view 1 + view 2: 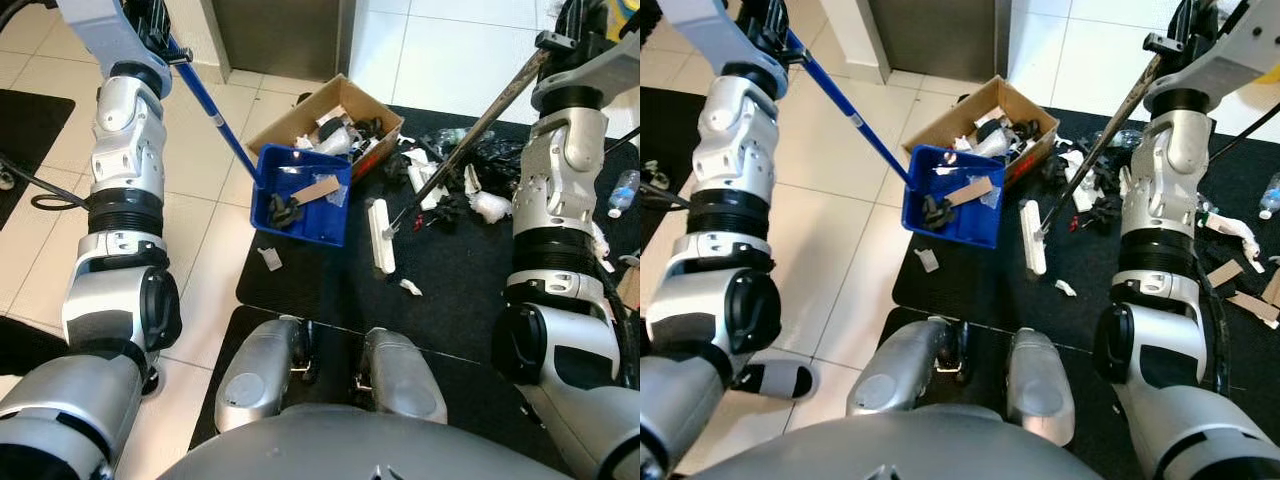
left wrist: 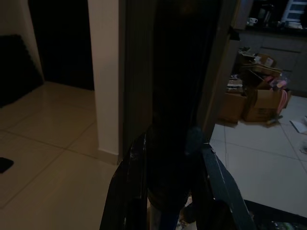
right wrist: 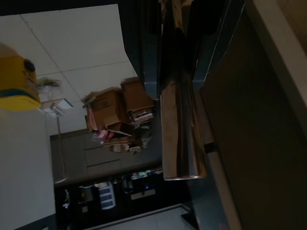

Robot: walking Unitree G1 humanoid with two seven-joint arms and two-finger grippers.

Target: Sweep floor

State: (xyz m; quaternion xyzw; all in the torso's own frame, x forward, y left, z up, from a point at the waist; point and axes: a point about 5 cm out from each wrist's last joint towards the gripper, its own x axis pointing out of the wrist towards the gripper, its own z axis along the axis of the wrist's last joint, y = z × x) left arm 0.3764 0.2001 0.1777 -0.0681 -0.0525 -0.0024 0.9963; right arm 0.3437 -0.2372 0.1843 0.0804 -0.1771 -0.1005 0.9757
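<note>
Tools first: left tool (image 2: 168,191) is clamped around the blue handle (image 1: 215,118) of the dustpan (image 1: 303,196), fingers (image 2: 129,187) pressed on either side of the dark shaft. Right tool (image 3: 175,43) is closed on the metal broom pole (image 3: 180,134), which slants down toward 7 o'clock to the white broom head (image 1: 380,236) lying on the black mat (image 1: 470,300). Dustpan sits at the mat's 10 o'clock edge, tilted, holding a black scrap, a brown card piece and bits of clear plastic. Touching it at 1 o'clock is an open cardboard box (image 1: 340,100) with white and black rubbish inside. More litter (image 1: 470,185) is scattered on the mat at 2 o'clock of the broom head; a white scrap (image 1: 270,258) lies just below the dustpan.
</note>
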